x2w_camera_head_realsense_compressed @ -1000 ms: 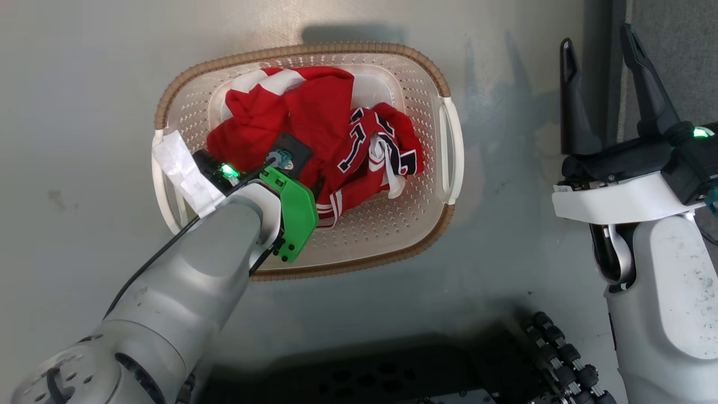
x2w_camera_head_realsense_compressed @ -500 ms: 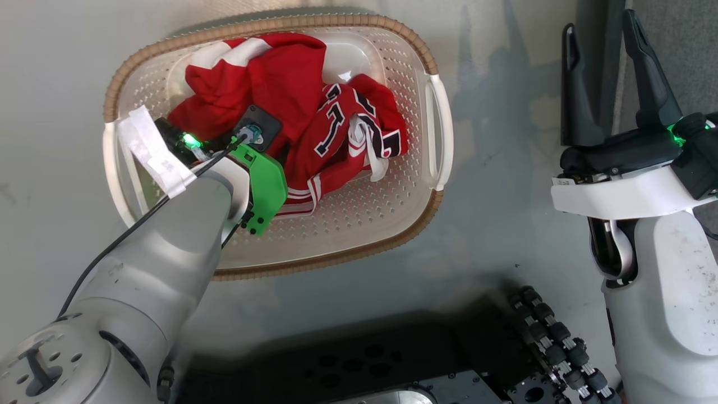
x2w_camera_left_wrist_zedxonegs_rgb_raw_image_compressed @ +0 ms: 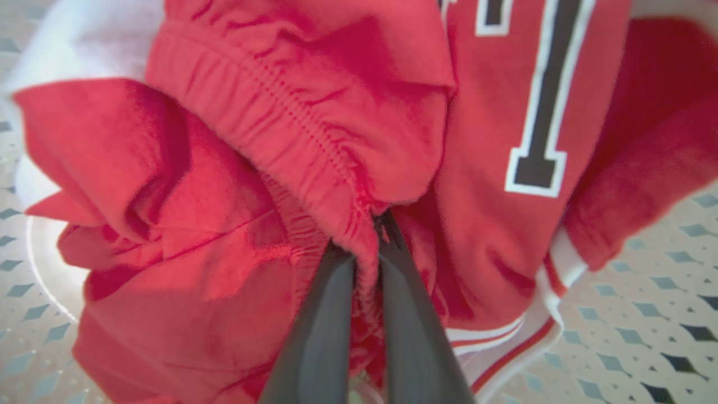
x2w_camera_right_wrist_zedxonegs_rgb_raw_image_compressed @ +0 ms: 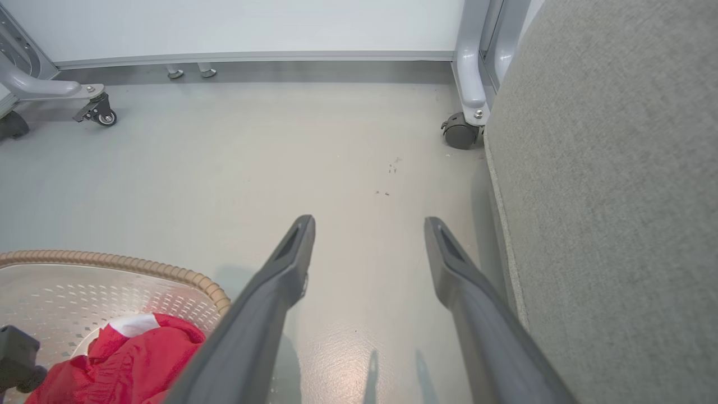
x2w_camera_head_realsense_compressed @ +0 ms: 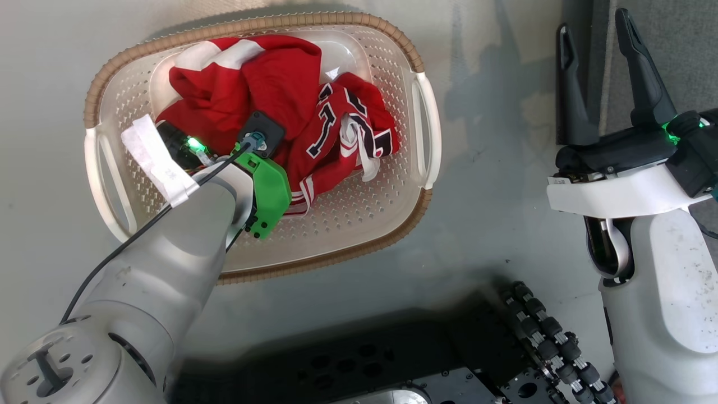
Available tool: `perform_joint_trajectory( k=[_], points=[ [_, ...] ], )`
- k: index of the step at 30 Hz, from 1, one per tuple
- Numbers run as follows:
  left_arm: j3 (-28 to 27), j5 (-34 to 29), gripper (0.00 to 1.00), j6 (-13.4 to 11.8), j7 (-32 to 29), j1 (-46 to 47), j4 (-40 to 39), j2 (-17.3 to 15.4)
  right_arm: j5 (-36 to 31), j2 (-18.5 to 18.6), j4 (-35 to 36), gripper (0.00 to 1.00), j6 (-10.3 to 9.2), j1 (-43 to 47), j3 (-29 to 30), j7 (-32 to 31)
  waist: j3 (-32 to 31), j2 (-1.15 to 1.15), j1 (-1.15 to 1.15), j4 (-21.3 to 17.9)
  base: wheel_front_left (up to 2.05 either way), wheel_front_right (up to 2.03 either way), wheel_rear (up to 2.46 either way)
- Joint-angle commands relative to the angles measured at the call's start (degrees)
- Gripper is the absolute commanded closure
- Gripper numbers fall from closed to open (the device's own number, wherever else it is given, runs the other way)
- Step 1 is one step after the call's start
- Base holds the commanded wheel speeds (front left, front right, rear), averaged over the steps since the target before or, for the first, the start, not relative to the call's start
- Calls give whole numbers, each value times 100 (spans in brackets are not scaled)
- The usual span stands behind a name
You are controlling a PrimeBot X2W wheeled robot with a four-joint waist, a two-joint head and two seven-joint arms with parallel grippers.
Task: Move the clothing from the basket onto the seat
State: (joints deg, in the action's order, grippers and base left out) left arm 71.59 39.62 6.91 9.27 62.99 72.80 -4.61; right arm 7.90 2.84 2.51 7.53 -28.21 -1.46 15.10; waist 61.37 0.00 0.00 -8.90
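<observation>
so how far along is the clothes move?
Done: nothing. The red garment and the jersey both lie in the basket.
In hand: the left pincer is shut on a fold of the red garment, not yet lifted out. The right pincer is open, idle beside the seat.
Left: carry both garments to the seat.

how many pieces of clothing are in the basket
2: plain red garment, back left of the basket, pinched by the left gripper; lettered jersey beside it on the right. More may hide underneath.
</observation>
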Motion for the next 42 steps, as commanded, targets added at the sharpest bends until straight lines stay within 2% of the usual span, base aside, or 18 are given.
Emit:
perform_joint_trajectory(
  k=[1,7,16,22,28,42],
  points=[
    [11,-7,100,17,74,-37,23,9,-29,9,-15,0,-8,-39,4,10,-28,0,0,-8,0,0,0],
    [37,-82,100,24,325,-118,46,48,-36,9,-86,0,-8,71,2,10,-266,0,0,31,0,0,0],
    [-169,71,100,-173,598,-458,-77,76,35,10,-196,0,-8,179,-151,10,-1040,0,0,72,0,0,0],
    [-642,-64,100,-550,587,-1002,-975,-152,28,11,-342,0,-8,388,-238,10,-1866,0,0,129,0,0,0],
    [-1248,-399,100,-797,589,-1870,-1853,-279,-20,13,-496,0,-8,790,-277,10,-2887,0,0,248,0,0,0],
    [-2619,-1497,100,-958,589,-3715,-3378,-298,2,14,-846,0,-8,1789,-522,10,-4901,0,0,432,0,0,0]
  ],
)
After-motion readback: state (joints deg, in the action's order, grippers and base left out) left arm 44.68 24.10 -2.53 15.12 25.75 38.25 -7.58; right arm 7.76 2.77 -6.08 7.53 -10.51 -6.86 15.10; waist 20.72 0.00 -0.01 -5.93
